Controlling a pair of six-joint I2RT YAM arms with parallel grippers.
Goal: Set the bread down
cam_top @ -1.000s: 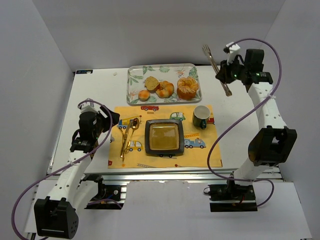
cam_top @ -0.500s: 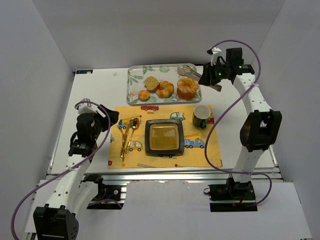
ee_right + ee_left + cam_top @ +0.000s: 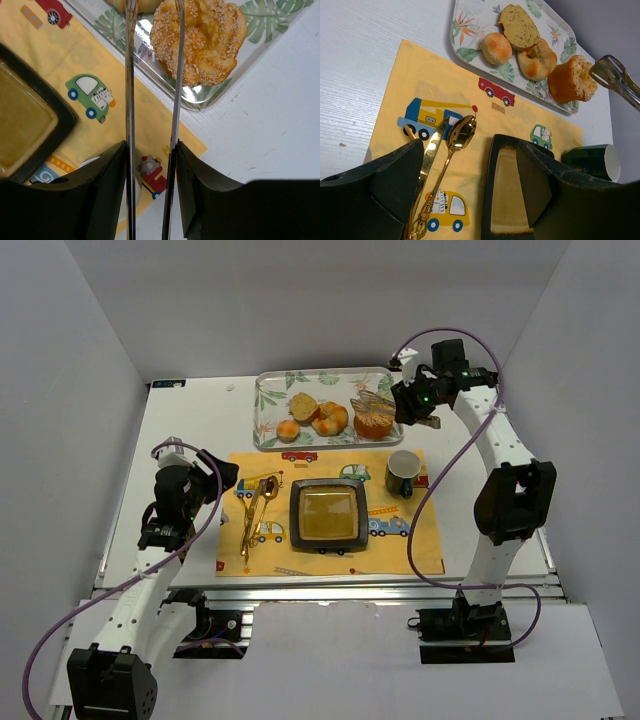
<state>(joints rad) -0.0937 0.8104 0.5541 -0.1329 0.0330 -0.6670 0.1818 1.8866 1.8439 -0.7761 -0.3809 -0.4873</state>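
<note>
The bread (image 3: 374,422) is a round golden-orange knotted bun with seeds, lying at the right end of the leaf-print tray (image 3: 268,400); it also shows in the wrist views, bread (image 3: 202,37), bread (image 3: 571,80). My right gripper (image 3: 418,400) (image 3: 150,150) is part open, holding metal tongs (image 3: 131,75), whose two arms stand apart. One arm crosses the bun's left part, the other runs beside it; the tips are out of that view. From the left wrist the tongs (image 3: 615,77) hang just right of the bun. My left gripper (image 3: 212,480) (image 3: 470,185) is open over the placemat.
On the yellow car-print placemat (image 3: 400,540) sit a dark square plate (image 3: 327,513), a green mug (image 3: 402,473) and a gold spoon and knife (image 3: 255,512). The tray also holds a small smooth roll (image 3: 288,429), a cut brown roll (image 3: 303,405) and another bun (image 3: 330,418).
My right arm has swung down and left from high over the table's back right to the tray's right end, carrying the tongs, whose arms have spread apart. The left arm has barely moved.
</note>
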